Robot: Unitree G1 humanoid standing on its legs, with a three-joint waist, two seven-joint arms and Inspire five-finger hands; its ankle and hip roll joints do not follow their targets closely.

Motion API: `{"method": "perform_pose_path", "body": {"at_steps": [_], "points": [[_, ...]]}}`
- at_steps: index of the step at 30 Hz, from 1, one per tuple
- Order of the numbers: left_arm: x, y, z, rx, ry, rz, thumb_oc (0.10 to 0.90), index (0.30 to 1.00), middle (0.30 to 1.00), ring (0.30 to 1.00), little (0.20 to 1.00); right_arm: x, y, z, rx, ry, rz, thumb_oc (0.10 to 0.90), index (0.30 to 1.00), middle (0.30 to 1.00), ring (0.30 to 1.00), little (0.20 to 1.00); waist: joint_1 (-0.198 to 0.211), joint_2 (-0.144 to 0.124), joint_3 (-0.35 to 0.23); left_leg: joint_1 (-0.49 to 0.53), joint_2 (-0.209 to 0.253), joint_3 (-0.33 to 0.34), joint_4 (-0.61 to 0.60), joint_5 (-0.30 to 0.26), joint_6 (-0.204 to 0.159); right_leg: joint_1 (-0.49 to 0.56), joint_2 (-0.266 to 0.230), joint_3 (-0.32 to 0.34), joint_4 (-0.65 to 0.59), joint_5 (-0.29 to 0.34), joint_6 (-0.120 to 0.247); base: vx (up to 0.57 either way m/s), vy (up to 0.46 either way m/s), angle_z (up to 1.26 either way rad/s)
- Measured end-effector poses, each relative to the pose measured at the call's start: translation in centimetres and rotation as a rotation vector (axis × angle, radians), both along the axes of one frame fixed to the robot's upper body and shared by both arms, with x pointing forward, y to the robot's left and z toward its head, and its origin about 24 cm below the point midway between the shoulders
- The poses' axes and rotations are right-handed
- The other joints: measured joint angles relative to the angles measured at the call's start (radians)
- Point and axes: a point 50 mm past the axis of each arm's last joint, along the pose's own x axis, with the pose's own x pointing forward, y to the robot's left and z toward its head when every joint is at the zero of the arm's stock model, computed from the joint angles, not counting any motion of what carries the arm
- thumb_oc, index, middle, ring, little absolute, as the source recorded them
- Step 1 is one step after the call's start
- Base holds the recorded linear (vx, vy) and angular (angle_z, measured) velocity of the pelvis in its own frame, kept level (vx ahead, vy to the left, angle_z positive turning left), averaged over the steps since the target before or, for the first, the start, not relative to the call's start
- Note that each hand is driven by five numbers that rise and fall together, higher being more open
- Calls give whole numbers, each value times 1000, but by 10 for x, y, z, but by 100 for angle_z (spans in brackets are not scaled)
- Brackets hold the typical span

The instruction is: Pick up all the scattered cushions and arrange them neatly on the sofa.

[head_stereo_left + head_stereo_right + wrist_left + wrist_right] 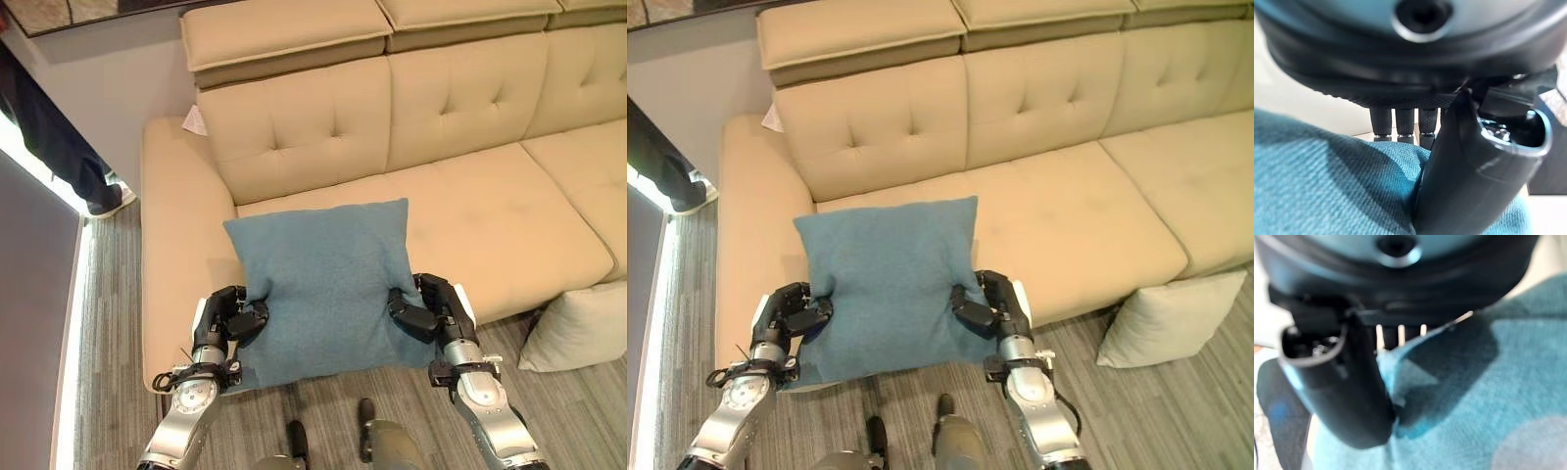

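- Two hands grip one blue cushion point(328, 289) by its opposite side edges, holding it over the front edge of the sofa point(490, 211) seat, at the end next to the armrest point(176, 245).
- Left hand point(233, 318): fingers and thumb curled round the cushion's left edge; the left wrist view shows the thumb point(1459, 186) pressed onto the blue cloth with the fingers behind the edge.
- Right hand point(426, 311): pinches the cushion's right edge, with the thumb point(1352, 396) on top of the cloth in the right wrist view.
- Cushion: upper part over the beige seat, lower edge hanging past the seat front above the striped grey floor point(578, 411).
- White cushion point(1171, 318): on the floor, leaning against the sofa front, well to the right of the blue one.
- Person: a dark trouser leg and a shoe point(108, 201) stand on the floor beyond the armrest.
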Motion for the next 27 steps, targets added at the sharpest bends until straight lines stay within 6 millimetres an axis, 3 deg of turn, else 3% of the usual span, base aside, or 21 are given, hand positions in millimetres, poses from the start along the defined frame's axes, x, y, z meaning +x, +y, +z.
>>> {"method": "perform_pose_path", "body": {"at_steps": [2, 3, 4, 5, 6, 8, 10, 12, 13, 15, 17, 18, 21, 23, 24, 27], "points": [[-1, 7, -3, 15, 16, 18, 400, 300, 300, 300, 300, -2, 5, -3, -1, 14, 22, 400, 300, 300, 300, 300, -5, -15, -6, 9, 9, -3, -1, -1, -6, 16, -23, -9, -128, 101, 9, 262, -264, -14], [-2, 10, -4, 28, 25, 15, 400, 300, 300, 300, 300, -9, 4, -10, 3, 44, 19, 400, 300, 300, 300, 300, -7, -50, -22, 33, 5, -21, -1, -14, -46, 59, -22, -2, -186, 189, -1, 222, -264, 28], [-4, 4, -9, -3, 38, 16, 400, 300, 300, 300, 300, -10, -1, -13, -13, 58, 12, 400, 300, 300, 300, 300, -13, -27, -19, 49, 33, -33, -1, -16, -56, 82, 2, -7, -190, 205, 8, 211, -320, 27], [-7, 0, -11, -20, 46, 17, 400, 300, 300, 300, 300, -11, -3, -15, -20, 72, 4, 400, 300, 300, 300, 300, -12, -18, -30, 49, 51, -39, 4, -16, -58, 88, 24, -9, -192, 196, 5, 90, -193, 2], [-13, -7, -15, -49, 50, 4, 400, 300, 300, 300, 300, -13, -10, -17, -37, 82, -12, 400, 300, 300, 300, 300, -4, -8, -39, 46, 90, -59, 38, -8, -73, 112, 69, -15, -211, 191, -24, 122, -351, -7], [-14, -13, -18, -62, 63, -9, 400, 300, 300, 300, 300, -12, -18, -13, -63, 76, -20, 400, 300, 300, 300, 300, -4, -9, -40, 7, 127, -94, 117, -2, -84, 133, 105, -42, -229, 177, -54, 49, -260, 5], [-12, -21, -19, -79, 69, -36, 400, 300, 300, 300, 300, -12, -23, -13, -64, 73, -43, 400, 300, 300, 300, 300, -8, -26, -45, -80, 145, -139, 262, 3, -102, 135, 106, -60, -224, 165, -84, 54, -175, 18], [-12, -30, -21, -103, 76, -73, 400, 300, 300, 300, 300, -12, -30, -9, -73, 60, -70, 400, 300, 300, 300, 300, -18, -33, -45, -141, 157, -149, 371, 61, -143, 151, 130, -76, -225, 135, -115, 171, -224, 24], [-12, -32, -20, -109, 73, -80, 400, 300, 300, 300, 300, -14, -32, -10, -74, 63, -83, 400, 300, 300, 300, 300, -15, -43, -43, -181, 164, -140, 439, 41, -143, 175, 133, -86, -244, 134, -137, 176, -89, 26], [-11, -34, -19, -115, 66, -98, 400, 300, 300, 300, 300, -15, -34, -8, -75, 56, -93, 400, 300, 300, 300, 300, -11, -59, -35, -226, 61, -142, 419, -29, -91, 197, 130, -75, -271, 113, -163, 258, -57, 1], [-11, -33, -19, -113, 68, -98, 400, 300, 300, 300, 300, -17, -34, -10, -69, 63, -100, 400, 300, 300, 300, 300, -9, -63, -32, -251, -1, -115, 334, -39, -71, 213, 130, -92, -273, 97, -163, 236, -11, 19], [-11, -34, -19, -113, 66, -100, 400, 300, 300, 300, 300, -21, -35, -14, -64, 77, -108, 400, 300, 300, 300, 300, -9, -67, -30, -269, -35, -71, 230, -33, -69, 233, 133, -117, -273, 82, -160, 181, -6, 40], [-13, -29, -20, -95, 74, -98, 400, 300, 300, 300, 300, -25, -31, -17, -44, 88, -110, 400, 300, 300, 300, 300, 6, -59, -38, -311, -20, 4, 199, 34, -68, 262, 172, -140, -273, 47, -150, 181, 42, 25], [-12, -27, -19, -86, 75, -95, 400, 300, 300, 300, 300, -23, -30, -14, -43, 72, -105, 400, 300, 300, 300, 300, 11, -39, -44, -263, -8, -2, 127, 69, -54, 266, 193, -136, -269, 46, -137, 271, 140, -9], [-12, -26, -19, -85, 77, -94, 400, 300, 300, 300, 300, -22, -29, -14, -43, 70, -102, 400, 300, 300, 300, 300, 18, -28, -43, -224, -9, -16, 74, 109, 0, 278, 201, -128, -266, 36, -123, 204, 154, -11], [-11, -24, -17, -70, 76, -98, 400, 300, 300, 300, 300, -23, -25, -15, -23, 70, -106, 400, 300, 300, 300, 300, 16, -31, -44, -166, -40, -20, 20, 119, 31, 278, 162, -105, -198, -5, -81, 181, 193, 0]]}}
